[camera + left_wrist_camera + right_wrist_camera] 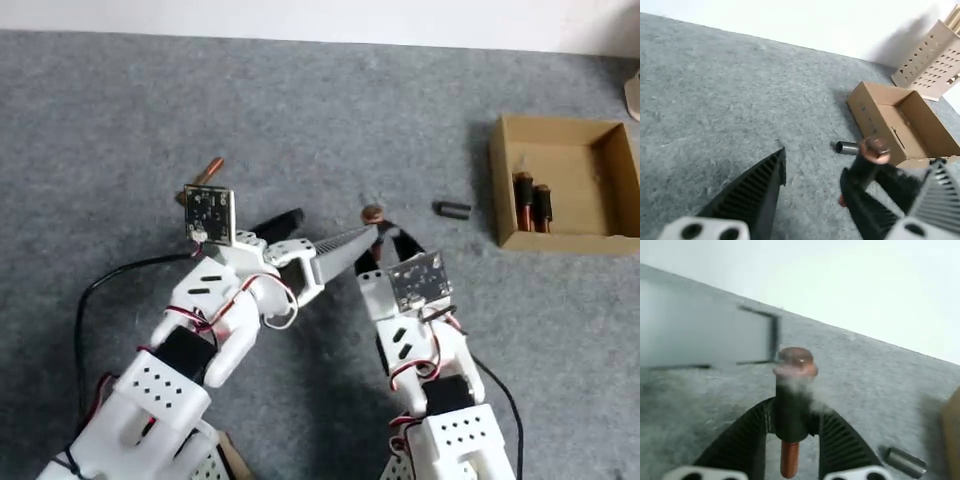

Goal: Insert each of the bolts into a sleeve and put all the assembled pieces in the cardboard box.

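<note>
The right gripper (pixel 792 415) is sitting near the middle of the grey mat (pixel 300 100), its fingers clamping on a dark sleeve (pixel 791 407). A copper bolt (pixel 795 363) is already running through that sleeve, with its head standing above and its shank tip poking out below. The left gripper (pixel 335 224) is lying just to the left, fingers spread wide and gripping nothing, its longer finger reaching almost to the right gripper.

The cardboard box (pixel 565 241) is waiting to the right, and two assembled pieces (pixel 522 200) are lying inside against its left wall. A loose sleeve (pixel 452 209) is lying on the mat between the held piece and the box. A second bolt (pixel 210 168) is lying to the far left, right beside the left gripper's camera board.

The step in hand is looking like delivery of this third piece to the box. Doing it well is probably going to mean keeping the head uppermost, since a tilt could be letting the bolt slide out. It also means rising first, so the shank tip is clearing both the loose sleeve and the box wall (the sleeve is needed later, so knocking it away would be costly). The fingers should be parting only once low over the box floor, beside the other two. The left gripper's long finger is sitting close enough that it may be needing to draw aside first.
</note>
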{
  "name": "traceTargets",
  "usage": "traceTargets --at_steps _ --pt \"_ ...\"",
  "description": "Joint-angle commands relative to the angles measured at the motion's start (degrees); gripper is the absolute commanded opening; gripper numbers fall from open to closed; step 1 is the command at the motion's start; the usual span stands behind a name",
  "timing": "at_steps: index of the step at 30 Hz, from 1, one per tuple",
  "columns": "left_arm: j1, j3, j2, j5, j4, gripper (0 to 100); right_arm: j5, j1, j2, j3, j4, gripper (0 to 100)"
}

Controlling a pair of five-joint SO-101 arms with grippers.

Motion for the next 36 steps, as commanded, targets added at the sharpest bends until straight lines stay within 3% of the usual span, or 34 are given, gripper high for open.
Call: traceTargets --at_steps 1,9,17,27,36 --pt "-0.5 -3.1 -0.7 0.4 0.3 40 0.1 2.1 -1.3 7.3 -2.6 0.5" --pt "-0.7 -3.0 -0.7 0.4 0.3 40 -3.1 8.1 -1.0 1.2 6.5 0.5" --pt "-0.7 -2.9 -0.7 0.4 0.3 40 -2.5 11.8 -1.0 -2.3 7.0 0.5" --pt "-0.7 -2.9 -0.7 0.4 0.3 40 4.2 17.2 -0.9 -2.4 7.3 0.5" --pt "-0.7 -5.9 9.8 0.3 0.0 40 4.0 21.5 1.5 -7.2 11.8 0.5"
